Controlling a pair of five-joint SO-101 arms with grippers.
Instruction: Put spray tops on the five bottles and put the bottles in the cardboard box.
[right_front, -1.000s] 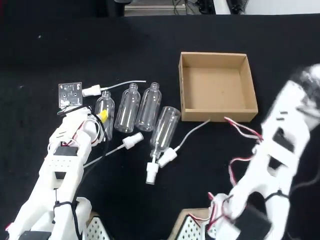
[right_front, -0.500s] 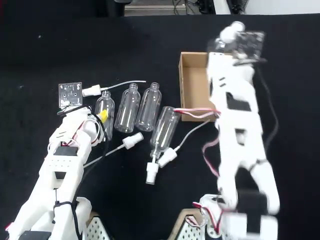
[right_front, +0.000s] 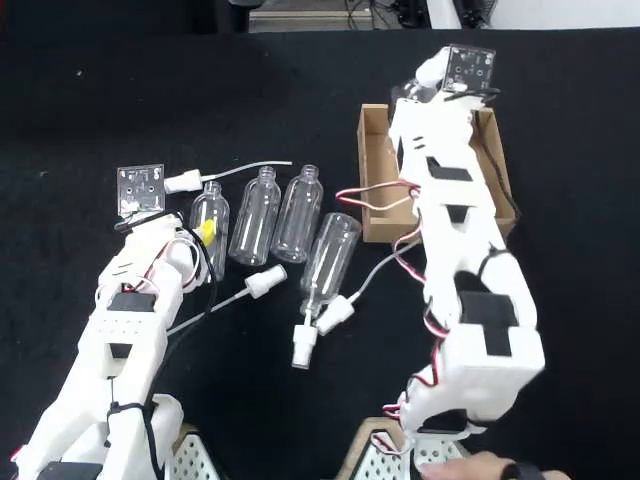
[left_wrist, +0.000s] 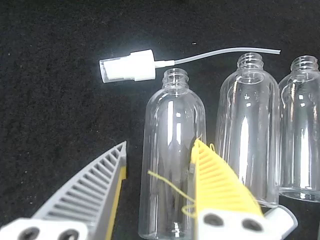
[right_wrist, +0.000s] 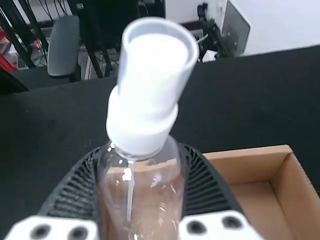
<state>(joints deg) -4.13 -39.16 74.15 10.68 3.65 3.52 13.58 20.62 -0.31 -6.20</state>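
Clear plastic capped bottle (right_wrist: 145, 125) clamped in right gripper (right_wrist: 145, 156) above cardboard box (right_front: 372, 180), left gripper (left_wrist: 160, 145) spread open astride uncapped bottle (left_wrist: 172, 120) lying on black surface (right_front: 200, 100), loose spray tops (right_front: 265, 283) nearby

Four bottles (right_front: 253, 225) L of cardboard box (right_front: 372, 180), loose spray tops (right_front: 265, 282) in front; capped bottle (right_wrist: 145, 140) prob. over box.

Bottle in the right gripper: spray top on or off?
On. A white spray top caps the neck of the bottle clamped in the right gripper, its tube visible inside.
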